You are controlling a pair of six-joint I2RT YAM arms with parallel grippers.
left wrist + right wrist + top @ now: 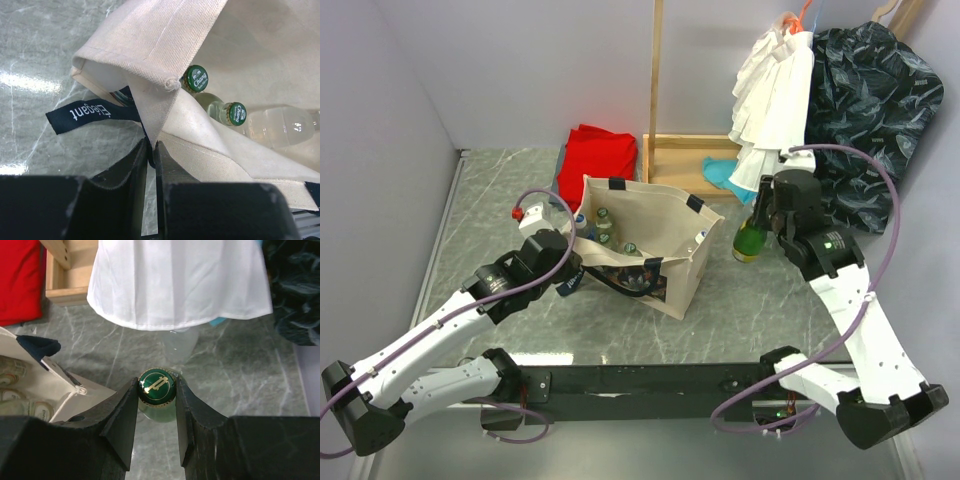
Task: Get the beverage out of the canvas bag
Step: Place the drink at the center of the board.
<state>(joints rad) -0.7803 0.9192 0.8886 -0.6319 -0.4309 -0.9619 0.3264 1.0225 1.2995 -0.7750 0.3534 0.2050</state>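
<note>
The beige canvas bag (665,225) stands open mid-table, with several capped bottles (604,222) inside. My left gripper (575,272) is shut on the bag's near-left rim; the left wrist view shows the canvas bag (165,40) fabric pinched between the jaws of that gripper (151,147), with green Chang caps (196,80) just beyond. My right gripper (767,212) is shut on the cap of a green beverage bottle (751,240), which stays upright just outside the bag's right side. From the right wrist, the gripper (156,386) flanks the beverage's green-and-gold cap (157,384), and the bag corner (55,385) lies left.
A red folded cloth (595,155) lies behind the bag. A wooden stand (670,150) rises at the back, with a teal cloth (730,175) at its foot. A white garment (775,90) and a dark patterned one (875,100) hang at the back right. A wall (380,150) closes the left.
</note>
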